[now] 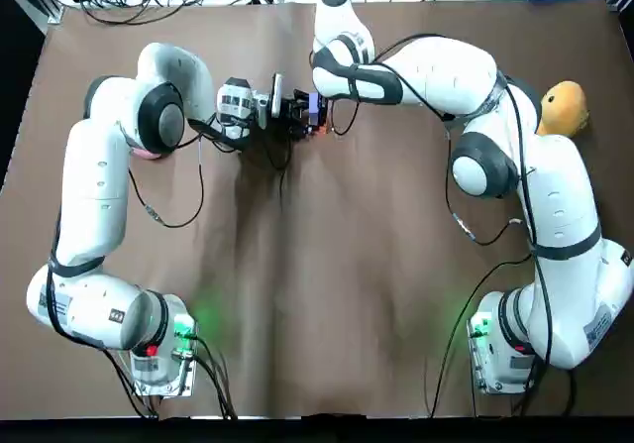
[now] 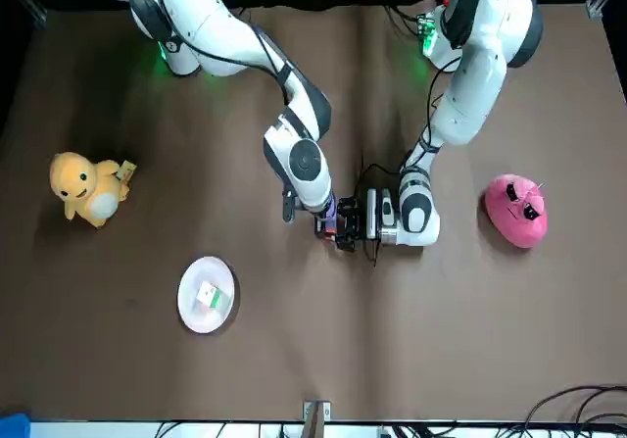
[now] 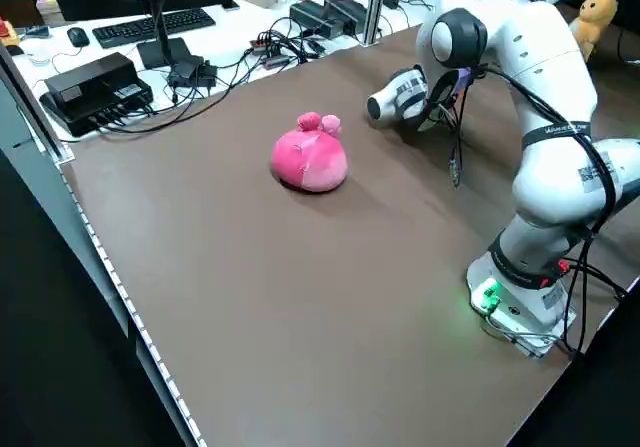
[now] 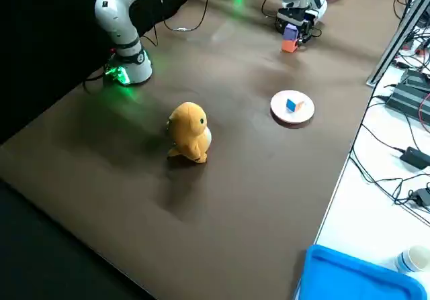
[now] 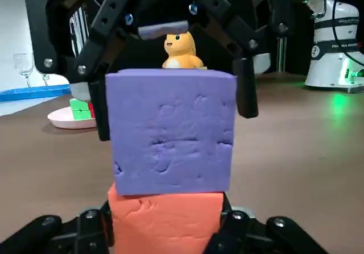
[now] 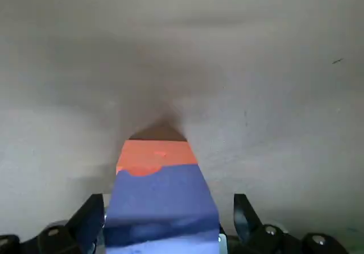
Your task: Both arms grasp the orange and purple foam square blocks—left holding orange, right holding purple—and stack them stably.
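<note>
A purple foam block [image 5: 170,132] rests squarely on an orange foam block [image 5: 165,223]. My left gripper [image 5: 168,219] is shut on the orange block, reaching in level with the table from the left. My right gripper [image 6: 165,211] comes down from above, its fingers [image 5: 245,92] pressed on both sides of the purple block [image 6: 162,194]. The orange block [image 6: 153,154] shows just beyond it. In the top view the pair [image 1: 315,116] sits at the far middle of the table, between the left gripper [image 1: 289,111] and the right gripper [image 1: 317,104]. From the right side, purple [image 4: 290,31] stands over orange [image 4: 289,45].
A yellow plush [image 1: 562,108] lies at the far right and a pink plush [image 2: 514,210] at the left, beside the left arm. A white plate [image 2: 191,311] holding a small block stands beyond the stack. Cables and a blue bin [image 4: 363,276] lie past the table's far edge.
</note>
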Action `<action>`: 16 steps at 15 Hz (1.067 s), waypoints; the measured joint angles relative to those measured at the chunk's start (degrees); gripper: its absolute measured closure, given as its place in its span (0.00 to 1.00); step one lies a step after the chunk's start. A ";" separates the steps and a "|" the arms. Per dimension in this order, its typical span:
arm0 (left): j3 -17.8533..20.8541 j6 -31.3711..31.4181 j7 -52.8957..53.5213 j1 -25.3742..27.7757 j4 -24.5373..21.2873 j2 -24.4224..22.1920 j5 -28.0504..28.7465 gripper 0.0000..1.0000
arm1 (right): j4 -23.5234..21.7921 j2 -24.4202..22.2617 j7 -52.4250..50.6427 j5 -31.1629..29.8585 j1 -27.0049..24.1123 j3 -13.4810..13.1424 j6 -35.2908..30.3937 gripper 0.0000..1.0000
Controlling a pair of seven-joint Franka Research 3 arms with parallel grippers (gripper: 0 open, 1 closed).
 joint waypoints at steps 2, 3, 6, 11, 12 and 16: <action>0.00 0.04 0.00 0.00 0.03 0.00 0.00 0.37 | 0.01 0.01 0.00 0.02 0.01 0.00 0.05 0.00; -0.01 0.06 0.00 0.00 0.04 0.00 0.00 0.37 | 0.01 0.01 0.00 0.03 0.01 0.00 0.09 0.00; -0.01 0.09 0.00 0.00 0.06 0.00 0.00 0.37 | 0.03 0.01 0.00 0.03 0.01 0.00 0.10 0.00; 0.37 2.48 0.17 0.09 0.18 0.06 0.00 0.10 | 0.55 -0.14 0.00 0.13 -0.01 -0.02 0.09 0.00; 0.43 2.53 0.18 0.12 0.18 0.06 0.00 0.01 | 0.63 -0.30 0.00 0.15 -0.01 -0.02 -0.04 0.00; 0.43 2.55 0.18 0.09 0.18 0.06 0.00 0.00 | 0.64 -0.77 0.00 0.17 -0.02 -0.02 -0.85 0.00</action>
